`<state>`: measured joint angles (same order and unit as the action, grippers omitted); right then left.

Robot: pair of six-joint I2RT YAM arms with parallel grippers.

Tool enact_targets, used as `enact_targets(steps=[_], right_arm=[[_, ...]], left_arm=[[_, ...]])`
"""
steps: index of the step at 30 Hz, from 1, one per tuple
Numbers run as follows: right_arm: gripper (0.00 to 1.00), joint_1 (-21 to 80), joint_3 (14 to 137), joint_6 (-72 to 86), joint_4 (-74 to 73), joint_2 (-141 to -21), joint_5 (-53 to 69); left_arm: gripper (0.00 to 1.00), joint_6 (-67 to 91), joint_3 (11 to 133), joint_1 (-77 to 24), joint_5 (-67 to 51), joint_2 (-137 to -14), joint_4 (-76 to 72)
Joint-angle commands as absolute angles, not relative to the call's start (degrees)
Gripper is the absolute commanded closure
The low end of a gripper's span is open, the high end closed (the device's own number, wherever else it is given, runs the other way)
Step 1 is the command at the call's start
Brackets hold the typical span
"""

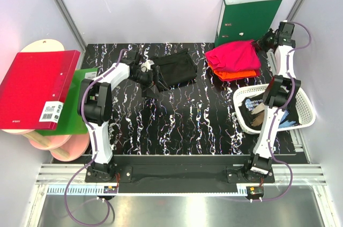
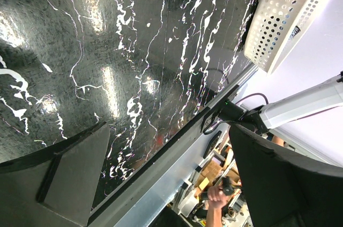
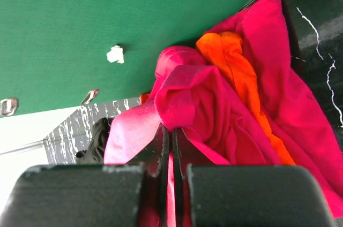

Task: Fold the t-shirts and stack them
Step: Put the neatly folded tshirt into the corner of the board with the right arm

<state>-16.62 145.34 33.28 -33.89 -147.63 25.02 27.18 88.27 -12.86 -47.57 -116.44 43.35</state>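
— White walls close in a black desk [image 1: 182,125] veined with white. Where are the t-shirts?

— Take the white basket [image 1: 306,110] as the mark. 1 black t-shirt [image 1: 174,69] lies folded on the desk, well left of the basket and farther back. The pink t-shirt [image 1: 233,54] sits just behind the basket, heaped on an orange cloth [image 1: 238,75]. A printed black shirt [image 1: 256,110] lies inside the basket.

— And the arms?

— The right pincer [image 3: 171,136] is behind the basket, at the pink t-shirt's far right corner. Its 2 fingers are pressed together with a fold of the pink cloth nipped between them. The left pincer [image 2: 169,128] is well left of the basket, just beside the black t-shirt's left edge. Its fingers are spread wide, with only bare desk showing between them.

— Anything else nearby?

— A green binder [image 1: 249,18] stands upright behind the basket, and the pink t-shirt reaches its foot. A red binder [image 1: 35,85] lies far left of the basket, beyond the desk's edge.
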Motion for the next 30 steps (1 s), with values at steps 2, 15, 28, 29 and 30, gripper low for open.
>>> enact_targets(steps=[2, 15, 28, 29, 30], right_arm=[[1.0, -16.3, 139.6, 32.8, -30.6, -145.3, 22.2], [0.0, -14.2, 126.5, 23.5, -34.5, -130.6, 11.1], [1.0, -12.3, 113.3, 36.1, -16.5, -121.9, 31.5], [1.0, -12.2, 113.3, 37.3, -14.8, -122.9, 33.5], [1.0, -12.2, 113.0, 40.7, -13.3, -124.2, 37.4]], left_arm=[[0.01, 26.1, 91.0, -13.1, -48.8, -117.2, 43.9], [0.01, 26.2, 92.3, -13.1, -49.4, -118.2, 44.2], [0.01, 26.7, 92.7, -13.4, -49.7, -119.4, 44.1], [0.01, 26.7, 92.6, -13.3, -49.7, -119.3, 44.1], [0.01, 26.6, 92.5, -13.3, -49.7, -119.3, 44.1]])
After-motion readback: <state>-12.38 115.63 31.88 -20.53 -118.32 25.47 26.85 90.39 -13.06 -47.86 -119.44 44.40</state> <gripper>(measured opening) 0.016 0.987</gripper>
